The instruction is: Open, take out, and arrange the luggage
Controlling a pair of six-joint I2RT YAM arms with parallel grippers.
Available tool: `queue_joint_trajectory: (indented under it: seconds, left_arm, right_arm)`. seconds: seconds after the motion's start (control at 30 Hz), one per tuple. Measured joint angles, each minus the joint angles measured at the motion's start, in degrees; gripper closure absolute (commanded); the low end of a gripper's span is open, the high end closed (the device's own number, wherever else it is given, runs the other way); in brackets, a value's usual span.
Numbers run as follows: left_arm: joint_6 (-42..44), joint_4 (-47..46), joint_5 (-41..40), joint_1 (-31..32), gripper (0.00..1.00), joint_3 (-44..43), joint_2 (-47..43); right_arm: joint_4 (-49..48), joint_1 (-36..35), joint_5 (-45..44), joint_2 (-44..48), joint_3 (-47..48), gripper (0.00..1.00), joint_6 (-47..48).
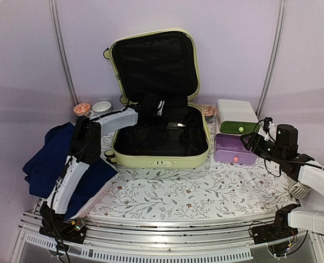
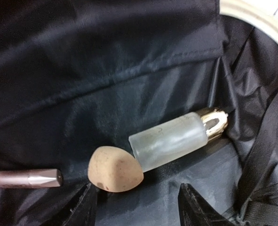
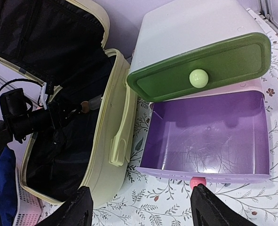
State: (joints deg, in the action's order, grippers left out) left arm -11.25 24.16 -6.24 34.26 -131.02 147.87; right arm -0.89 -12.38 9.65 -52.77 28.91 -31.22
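Note:
The luggage (image 1: 160,160), a pale yellow-green hard-shell case, lies open mid-table with its lid upright and black lining showing. My left gripper (image 1: 151,107) reaches down into its base. In the left wrist view, the left gripper (image 2: 136,193) is open just short of a beige makeup sponge (image 2: 113,169). A frosted bottle with a gold cap (image 2: 174,140) lies against the sponge. A rose-gold tube (image 2: 29,178) lies to the left. Nothing sits between the fingers. My right gripper (image 1: 249,141) (image 3: 142,193) hangs open over the tablecloth near a purple drawer (image 3: 209,136).
A white drawer box (image 1: 236,112) stands right of the luggage, its green drawer (image 1: 240,128) shut and its purple drawer (image 1: 236,149) pulled out, empty. A dark blue cloth (image 1: 52,159) lies at the left over a white basket (image 3: 23,212). Two small bowls (image 1: 91,108) sit behind.

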Motion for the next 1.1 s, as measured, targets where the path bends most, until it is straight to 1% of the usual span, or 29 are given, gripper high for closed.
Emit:
queue_joint_trajectory:
  seconds: [0.1, 0.2, 0.3, 0.37, 0.4, 0.53, 0.6, 0.63, 0.67, 0.7, 0.73, 0.77, 0.8, 0.9, 1.0, 1.07, 1.1]
  left_arm:
    - [-0.46, 0.15, 0.09, 0.00, 0.50, -0.02, 0.98]
    - [-0.90, 0.15, -0.04, -0.07, 0.63, -0.02, 1.42]
    - [-1.16, 0.02, -0.96, -0.15, 0.85, -0.02, 1.42]
    - [-0.90, -0.07, -1.81, -0.22, 0.97, -0.02, 1.42]
    - [-0.61, -0.09, -2.23, -0.28, 1.00, -0.02, 1.42]
    - [0.17, -0.31, -3.54, -0.33, 1.00, 0.09, 1.38]
    - [0.74, -0.90, -3.78, -0.31, 1.00, 1.51, 0.63]
    - [1.01, -1.33, -3.91, -0.31, 0.99, 2.93, -0.11]
    - [1.27, -1.77, -4.09, -0.31, 0.87, 4.42, -0.98]
    - [1.55, -2.38, -4.13, -0.31, 0.66, 5.97, -1.84]
    - [2.08, -3.28, -4.24, -0.33, 0.48, 8.28, -3.08]
    - [2.40, -3.76, -4.33, -0.33, 0.39, 9.46, -3.80]
    - [2.27, -4.39, -4.28, -0.37, 0.34, 10.36, -4.33]
    - [2.32, -5.11, -3.87, -0.50, 0.26, 9.68, -3.98]
    - [1.60, -4.26, -2.78, -0.66, 0.21, 3.74, -1.05]
    - [0.92, -4.20, -1.77, -0.81, 0.23, 1.22, 0.37]
    - [0.50, -4.20, -1.36, -0.87, 0.27, 0.70, 0.76]
  right_arm:
    - [-0.04, 0.00, 0.00, 0.00, -0.22, 0.26, -0.02]
    - [-0.39, 0.00, 0.02, -0.02, -0.52, 0.26, -0.04]
    - [-0.92, 0.00, 0.07, -0.17, -0.55, 0.26, -0.07]
    - [-1.31, 0.00, 0.11, -0.31, -0.66, 0.26, -0.11]
    - [-1.66, 0.00, 0.13, -0.42, -0.79, 0.26, -0.24]
    - [-2.05, 0.00, 0.24, -0.87, -0.98, 0.26, -0.61]
    - [-2.12, 0.00, 0.33, -0.87, -1.05, 0.26, -0.72]
    - [-2.14, 0.00, 0.35, -0.87, -1.05, 0.26, -0.74]
    - [-2.14, 0.00, 0.37, -0.87, -1.05, 0.26, -0.79]
    - [-2.14, 0.00, 0.42, -0.87, -1.05, 0.26, -0.81]
    - [-2.16, 0.00, 0.46, -0.94, -1.05, 0.26, -0.81]
    - [-2.16, 0.00, 0.57, -0.98, -1.05, 0.26, -0.83]
    - [-2.16, 0.00, 0.63, -1.03, -1.05, 0.26, -0.83]
    - [-2.16, 0.00, 1.01, -1.11, -1.05, 0.26, -0.85]
    - [-2.14, 0.00, 1.18, -1.14, -1.05, 0.26, -0.83]
    - [-2.14, 0.00, 1.18, -1.14, -1.05, 0.26, -0.81]
    - [-2.14, 0.00, 1.18, -1.14, -1.05, 0.26, -0.81]
